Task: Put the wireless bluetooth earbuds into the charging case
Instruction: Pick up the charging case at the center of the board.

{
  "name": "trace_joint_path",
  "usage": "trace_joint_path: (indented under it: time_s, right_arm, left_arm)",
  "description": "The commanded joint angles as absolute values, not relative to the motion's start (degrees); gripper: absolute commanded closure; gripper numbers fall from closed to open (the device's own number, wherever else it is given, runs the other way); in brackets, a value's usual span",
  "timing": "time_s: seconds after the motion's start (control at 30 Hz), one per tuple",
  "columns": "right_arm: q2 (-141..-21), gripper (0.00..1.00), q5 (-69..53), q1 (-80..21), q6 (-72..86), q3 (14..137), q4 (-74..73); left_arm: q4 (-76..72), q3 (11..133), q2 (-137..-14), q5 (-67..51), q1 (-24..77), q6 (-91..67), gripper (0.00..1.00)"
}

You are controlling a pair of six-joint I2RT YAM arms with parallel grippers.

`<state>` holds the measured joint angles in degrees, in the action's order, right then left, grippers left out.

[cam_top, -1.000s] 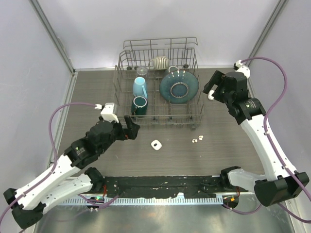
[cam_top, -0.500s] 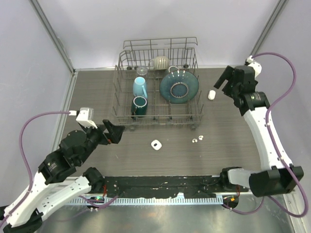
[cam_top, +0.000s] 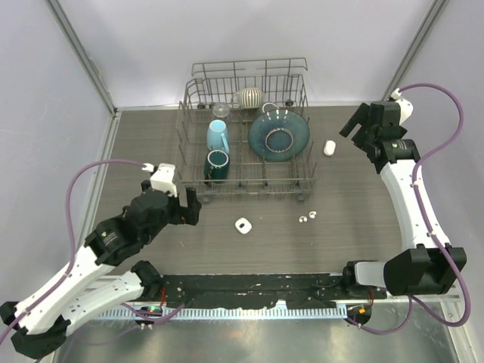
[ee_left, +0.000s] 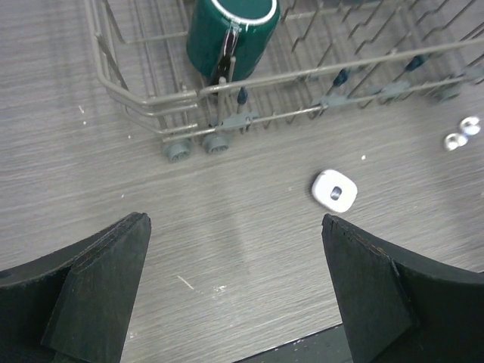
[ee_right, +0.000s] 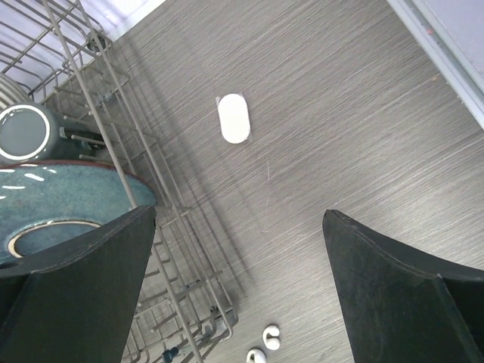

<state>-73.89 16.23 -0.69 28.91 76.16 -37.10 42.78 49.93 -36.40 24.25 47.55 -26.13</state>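
Observation:
Two tiny white earbuds lie side by side on the table just in front of the rack's right front corner. They also show in the left wrist view and the right wrist view. A small white rounded-square case with a dark recess lies left of them, also in the left wrist view. A closed white pebble case lies right of the rack, also in the right wrist view. My left gripper is open and empty. My right gripper is open and empty, above the table.
A wire dish rack stands at the back centre with a teal plate, a light blue cup, a dark green mug and a striped ball. The green mug shows in the left wrist view. Walls close both sides.
My right gripper has drawn back to the right. My left arm swung out to the left and came back toward the rack.

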Motion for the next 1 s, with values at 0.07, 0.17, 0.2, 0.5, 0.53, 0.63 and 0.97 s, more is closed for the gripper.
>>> trace_joint_path:
  time_s: [0.07, 0.17, 0.2, 0.5, 0.53, 0.63, 0.97]
  right_arm:
    - [-78.3, 0.02, 17.0, 2.8, 27.2, 77.1, -34.5]
    - [-81.1, 0.02, 12.7, 6.1, 27.8, 77.1, -33.0]
    - [-81.7, 0.03, 11.4, 7.5, 27.5, 77.1, -32.4]
    - [-92.6, 0.10, 8.6, 9.2, 25.2, 78.6, -27.7]
    - [-93.9, 0.11, 8.6, 9.2, 25.2, 79.4, -27.4]
    - [-99.1, 0.12, 7.5, 9.2, 25.1, 80.8, -25.8]
    - [-114.9, 0.16, 6.1, 3.5, 24.6, 92.6, -26.6]
  left_arm:
    - [45.0, 52.1, -43.3, 23.7, 46.1, -25.8, 0.00]
    - [44.1, 49.3, -44.2, 24.4, 45.4, -26.3, 0.00]
    - [44.6, 49.4, -44.6, 23.2, 45.2, -26.5, 0.00]
    - [42.1, 48.3, -37.8, 20.0, 44.0, -25.6, 0.00]
    - [41.5, 48.2, -37.4, 18.8, 43.7, -25.0, 0.00]
    - [41.2, 48.3, -37.8, 15.6, 41.8, -24.2, 0.00]
    - [38.2, 48.4, -39.6, 0.2, 29.6, -22.8, 0.00]
